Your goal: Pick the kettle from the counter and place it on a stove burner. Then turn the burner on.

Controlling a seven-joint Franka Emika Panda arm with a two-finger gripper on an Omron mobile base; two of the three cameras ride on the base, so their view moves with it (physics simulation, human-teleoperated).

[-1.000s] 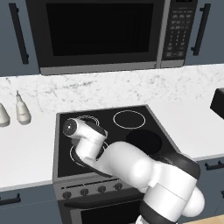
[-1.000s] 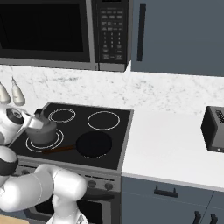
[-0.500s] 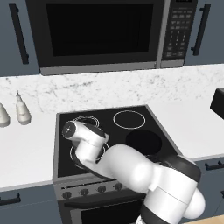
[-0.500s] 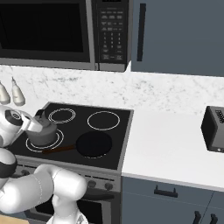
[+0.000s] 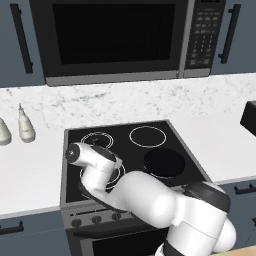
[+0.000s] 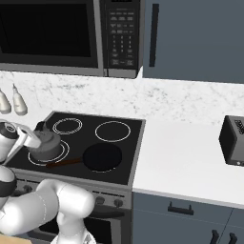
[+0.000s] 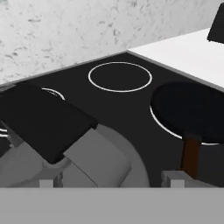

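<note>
The dark grey kettle (image 6: 46, 143) stands upright on the stove's front left burner (image 6: 63, 153). In the hand view the kettle (image 7: 103, 164) is very close at the lower left, with its black handle (image 7: 43, 124) arching across it. My gripper (image 6: 34, 140) is open at the kettle's left side. Its two fingertips stand wide apart in the hand view, and the gripper (image 7: 111, 180) has the kettle's body showing between them, with no visible hold on it. In the left base view my own arm hides most of the kettle. The white counter (image 6: 190, 157) runs to the right of the stove.
A black frying pan (image 6: 102, 157) with a brown handle (image 7: 190, 153) sits on the front right burner. The two back burners (image 6: 66, 126) (image 6: 113, 131) are bare. Two pale bottles (image 5: 25, 127) stand at the left, a black toaster (image 6: 233, 140) at the right. Knobs (image 5: 95, 217) line the stove front, and a microwave (image 5: 115, 37) hangs above.
My hand has drawn back a little to the left, away from the kettle. The kettle has stayed on the front left burner.
</note>
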